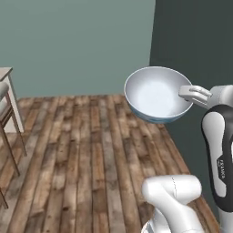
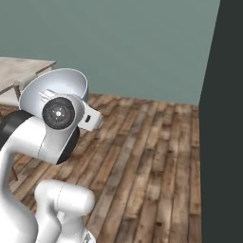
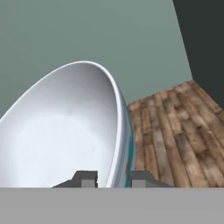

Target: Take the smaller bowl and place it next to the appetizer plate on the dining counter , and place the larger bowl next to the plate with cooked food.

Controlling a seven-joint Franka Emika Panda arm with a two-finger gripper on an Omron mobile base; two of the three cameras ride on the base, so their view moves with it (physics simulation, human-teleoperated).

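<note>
The gripper point(image 3: 111, 178) is clamped on the rim of the larger bowl point(image 1: 157, 93) at its 3 o'clock edge, holding it tilted high over the floor point(image 1: 91, 150); it looks stiff, glossy, breakable and liable to slip.

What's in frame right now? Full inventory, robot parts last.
Deep round bowl, glossy white inside, light blue outside: 1, held above the floor by its rim.
Beige countertop: 1, corner at left edge.
Wooden stool, pale cushion: 1, far left, under the counter end.
Wood plank floor: brown, below.
Wall: grey-green, behind; dark panel at right.
Gripper: 1, dark fingertips shut on the bowl's rim.
</note>
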